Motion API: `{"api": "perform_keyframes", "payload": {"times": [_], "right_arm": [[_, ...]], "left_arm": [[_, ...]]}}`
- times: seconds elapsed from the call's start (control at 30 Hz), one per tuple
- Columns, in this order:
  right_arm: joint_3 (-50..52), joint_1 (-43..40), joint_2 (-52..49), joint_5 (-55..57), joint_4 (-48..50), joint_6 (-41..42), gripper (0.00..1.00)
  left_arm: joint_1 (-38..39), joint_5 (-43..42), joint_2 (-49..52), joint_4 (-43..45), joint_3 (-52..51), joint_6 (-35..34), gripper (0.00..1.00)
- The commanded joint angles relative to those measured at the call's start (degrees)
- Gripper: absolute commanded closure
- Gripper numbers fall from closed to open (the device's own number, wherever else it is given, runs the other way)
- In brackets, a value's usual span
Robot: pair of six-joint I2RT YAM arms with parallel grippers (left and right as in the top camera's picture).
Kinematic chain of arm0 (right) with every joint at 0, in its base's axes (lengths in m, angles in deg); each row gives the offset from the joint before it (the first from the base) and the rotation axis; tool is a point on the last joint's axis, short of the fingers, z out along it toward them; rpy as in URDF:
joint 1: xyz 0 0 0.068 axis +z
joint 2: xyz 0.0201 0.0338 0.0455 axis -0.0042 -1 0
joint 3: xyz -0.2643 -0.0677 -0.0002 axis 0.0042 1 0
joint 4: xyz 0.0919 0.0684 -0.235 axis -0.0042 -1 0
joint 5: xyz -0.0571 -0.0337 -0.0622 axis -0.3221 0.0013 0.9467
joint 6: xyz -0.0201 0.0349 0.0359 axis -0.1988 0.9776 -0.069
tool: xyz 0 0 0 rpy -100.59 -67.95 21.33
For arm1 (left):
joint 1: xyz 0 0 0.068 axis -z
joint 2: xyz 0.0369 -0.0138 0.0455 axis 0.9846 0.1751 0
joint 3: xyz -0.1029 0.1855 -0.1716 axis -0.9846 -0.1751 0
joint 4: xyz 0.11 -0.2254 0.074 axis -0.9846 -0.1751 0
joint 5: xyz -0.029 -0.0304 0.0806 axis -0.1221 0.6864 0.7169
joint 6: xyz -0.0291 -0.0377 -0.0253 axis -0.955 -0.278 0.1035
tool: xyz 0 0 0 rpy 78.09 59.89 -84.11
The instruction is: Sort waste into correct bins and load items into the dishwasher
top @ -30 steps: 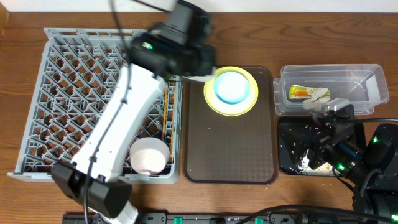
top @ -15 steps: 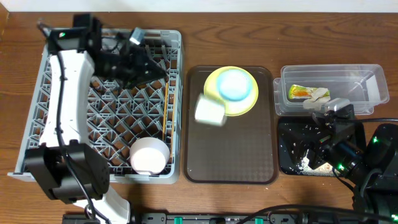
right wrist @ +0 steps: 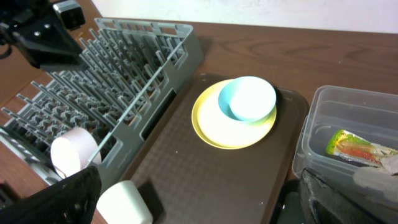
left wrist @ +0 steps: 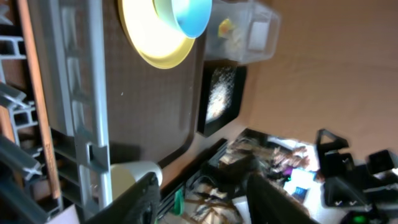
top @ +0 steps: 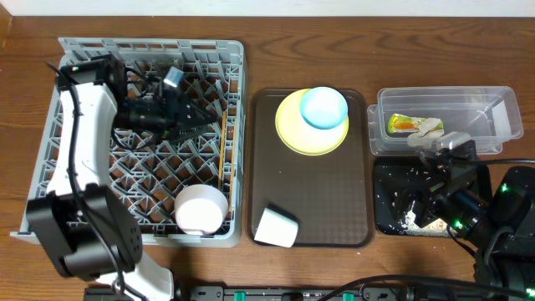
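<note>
Tipped on the brown tray [top: 322,188], the white cup [top: 276,227] is not yet loaded into the dish rack [top: 167,180], where the left hand [left wrist: 205,196] hangs released; the right hand [right wrist: 205,208] gapes empty.

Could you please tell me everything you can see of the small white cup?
The small white cup is plain, smooth and matte, with no handle or print showing; it could be plastic or ceramic. It lies tipped on its side on the brown tray, in the tray's corner next to the grey dish rack, on the robot's side. It rests on the tray alone and nothing holds it.
</note>
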Motion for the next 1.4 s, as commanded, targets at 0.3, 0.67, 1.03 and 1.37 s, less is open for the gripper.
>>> {"api": "perform_keyframes", "payload": {"times": [0.3,0.67,1.03,1.37], "right_arm": [[-0.63,0.57,0.2,0.2,-0.11,-0.48,0.01],[-0.63,0.57,0.2,0.2,-0.11,-0.48,0.01],[-0.63,0.57,0.2,0.2,-0.13,-0.48,0.01],[-0.63,0.57,0.2,0.17,-0.13,-0.48,0.01]], "left_arm": [[21.42,27.54,-13.07,-3.54,0.17,-12.07,0.47],[45.4,46.49,-13.57,-1.97,-11.58,-31.95,0.46],[55.21,47.12,-13.57,9.11,-24.3,-41.35,0.46],[56.54,47.08,-13.55,20.31,-32.48,-43.65,0.44]]}}
